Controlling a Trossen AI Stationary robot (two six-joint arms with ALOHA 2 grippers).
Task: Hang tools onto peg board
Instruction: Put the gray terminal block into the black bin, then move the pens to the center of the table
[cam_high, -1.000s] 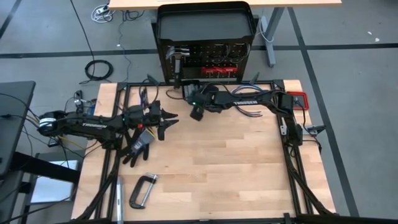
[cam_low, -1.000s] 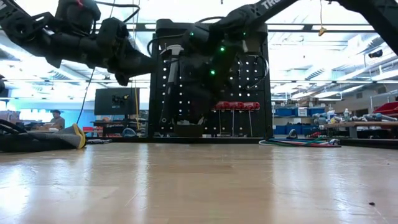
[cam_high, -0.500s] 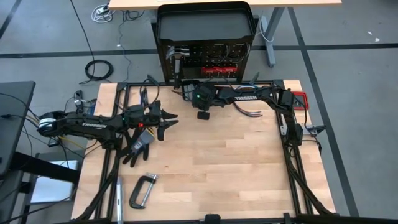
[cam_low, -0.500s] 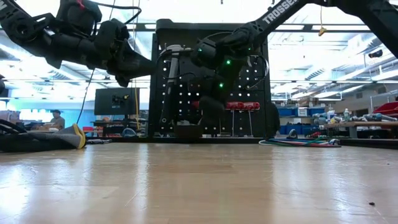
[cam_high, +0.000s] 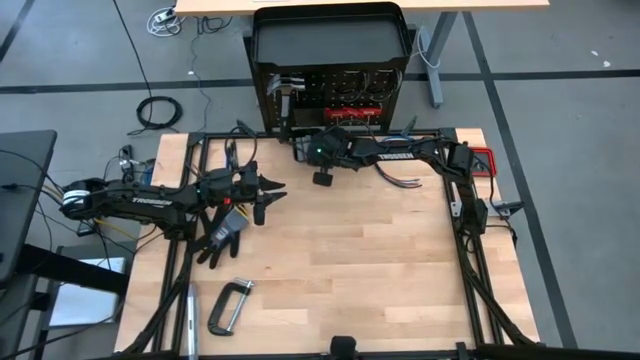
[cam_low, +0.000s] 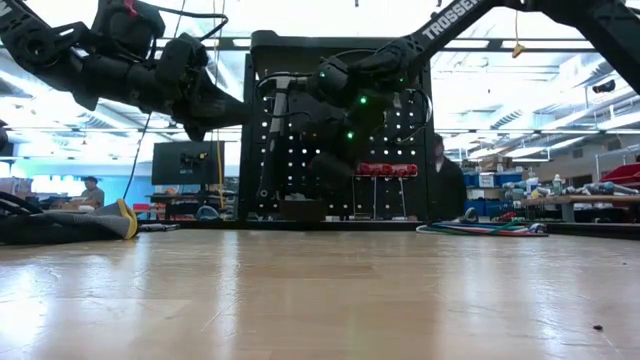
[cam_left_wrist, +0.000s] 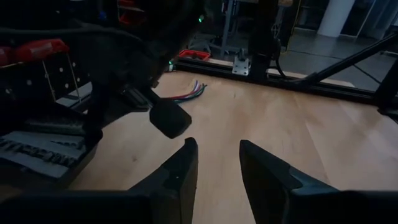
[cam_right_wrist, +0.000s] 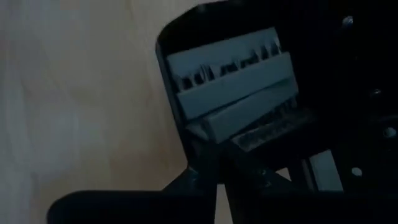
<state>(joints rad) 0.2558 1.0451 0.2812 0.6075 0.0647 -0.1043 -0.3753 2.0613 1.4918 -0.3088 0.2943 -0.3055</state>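
Observation:
The peg board (cam_high: 335, 100) stands upright past the table's far edge, with a hammer (cam_high: 285, 92) and red-handled drivers (cam_high: 350, 112) hanging on it. A grey C-clamp (cam_high: 228, 306) lies flat near the front left of the table. My right gripper (cam_right_wrist: 219, 182) (cam_high: 302, 150) is shut, at the foot of the peg board. It sits right over a small black box (cam_right_wrist: 230, 81) holding rows of grey metal pieces. My left gripper (cam_high: 268, 190) hovers open over the table's left side, with nothing between its fingers (cam_left_wrist: 186, 168). My right gripper points its shut fingertips (cam_right_wrist: 205, 171) at the near rim of the small black box's grey rows (cam_right_wrist: 249, 134). The fingers hide the spot, so I cannot tell whether they touch or pinch anything there.
A black work glove (cam_high: 222, 230) lies under the left arm. Blue-white cables (cam_high: 400, 178) lie at the far right beside a red-rimmed object (cam_high: 482, 160). A long grey tool (cam_high: 190, 308) lies by the left frame rail. Bare wood (cam_high: 360, 260) spans the table's middle and near side.
My right gripper has moved toward the table's far edge, closer to the foot of the peg board, and its wrist has turned. My left arm has kept still.

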